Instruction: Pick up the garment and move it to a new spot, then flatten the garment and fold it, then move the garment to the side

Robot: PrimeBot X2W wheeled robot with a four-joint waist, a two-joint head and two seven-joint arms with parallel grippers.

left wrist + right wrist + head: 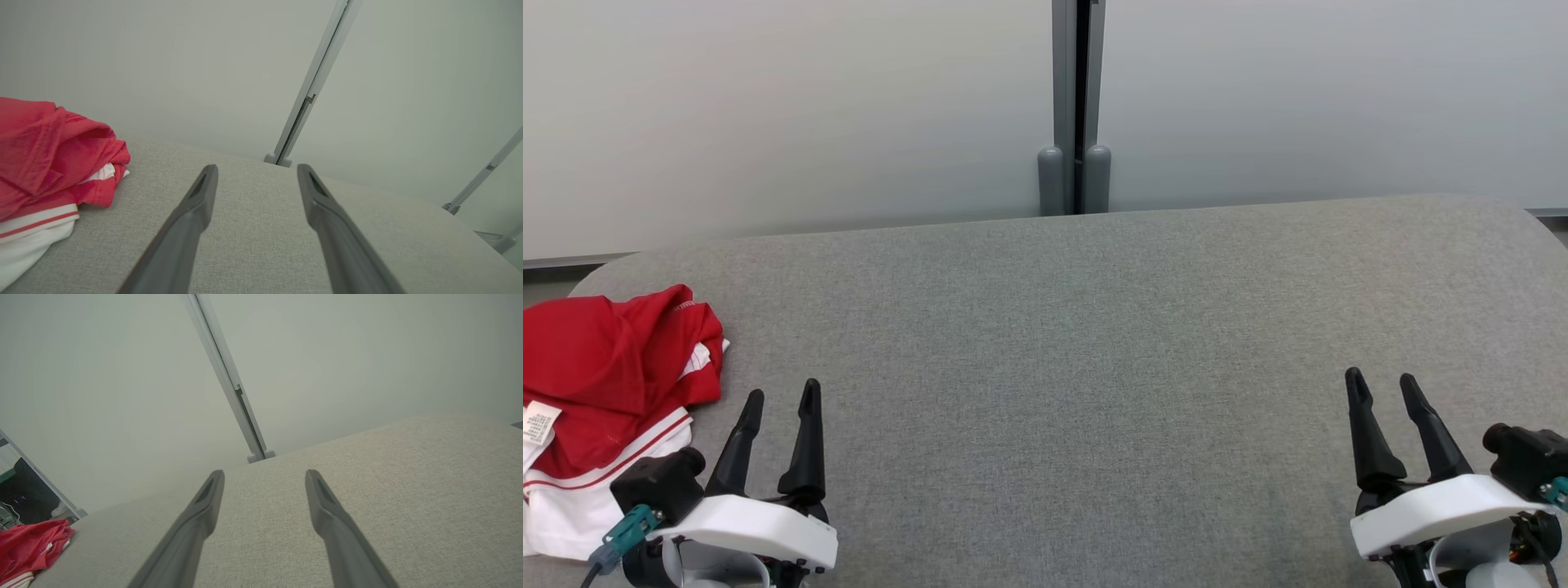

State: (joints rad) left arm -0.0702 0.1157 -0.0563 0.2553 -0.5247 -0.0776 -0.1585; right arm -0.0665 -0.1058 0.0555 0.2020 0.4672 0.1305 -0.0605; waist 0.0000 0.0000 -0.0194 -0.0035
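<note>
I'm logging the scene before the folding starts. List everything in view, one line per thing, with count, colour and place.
garment: one, red with white parts and a red stripe, crumpled at the left end of the table, not yet picked up
care label: one, white, on the garment's left part
table: one, grey fabric top with rounded corners, spans the head view
wall panels: two, pale grey, behind the table
post: one, darker grey, upright between the panels, behind the table's far edge
left gripper: one, dark fingers on a white base, lower left, open, just right of the garment
right gripper: one, same colours, lower right, open over bare table
</note>
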